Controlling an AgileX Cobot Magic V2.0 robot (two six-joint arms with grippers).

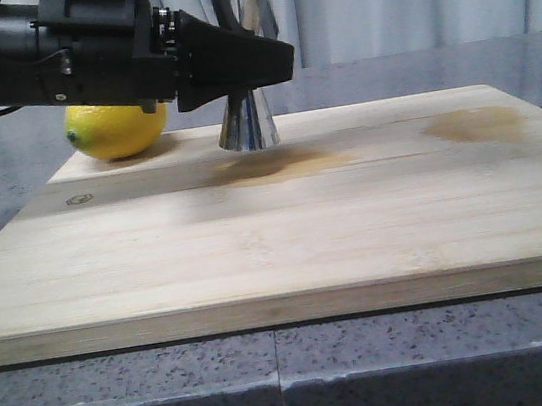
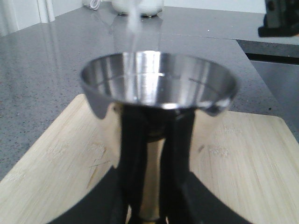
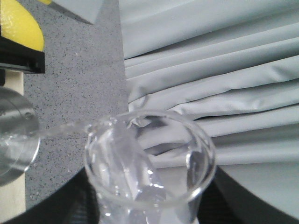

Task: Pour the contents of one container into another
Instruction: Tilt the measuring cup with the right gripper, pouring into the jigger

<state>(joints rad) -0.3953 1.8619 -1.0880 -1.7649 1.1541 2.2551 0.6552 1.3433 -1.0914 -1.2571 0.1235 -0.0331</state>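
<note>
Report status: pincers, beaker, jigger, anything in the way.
Left pincer shut on jigger, upright on board. Right pincer shut on beaker, tipped, water streaming into jigger. Lemon behind, clear of pour.

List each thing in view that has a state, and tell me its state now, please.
jigger: upright on the board, held at its waist, water streaming into its top cup.
beaker: tilted, pouring a thin stream from its lip.
left gripper: shut on the jigger.
right gripper: shut on the beaker.
lemon: whole, resting at the board's far left corner.
cutting board: flat, with two brown stains.

no legible text, small round stamp on cutting board (image 1: 79, 200) unreadable
</note>
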